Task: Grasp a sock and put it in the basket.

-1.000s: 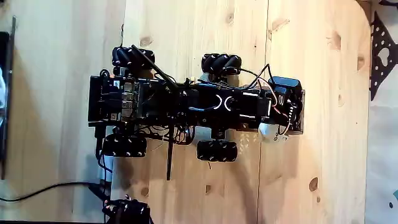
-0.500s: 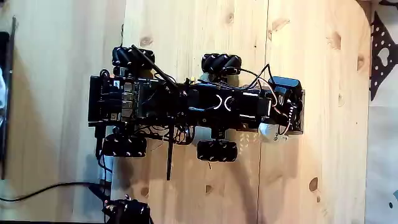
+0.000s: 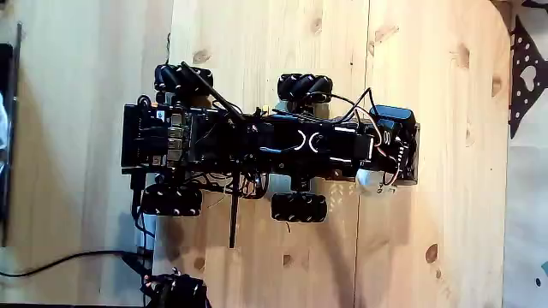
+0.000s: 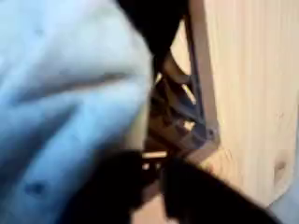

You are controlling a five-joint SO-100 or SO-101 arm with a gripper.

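While our gripper [image 4: 140, 140] clamps one sock [image 4: 65, 93], we count one basket [image 4: 192, 103] at three o'clock of it.

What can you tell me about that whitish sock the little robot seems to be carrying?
The sock is soft, pale whitish-grey fabric, bunched into a rounded lump with folds and a few faint specks. In the wrist view it looms blurred, with dark gripper parts against it, beside the basket and its black lattice wall. In the fixed view a small white bit peeks out under the arm's end.
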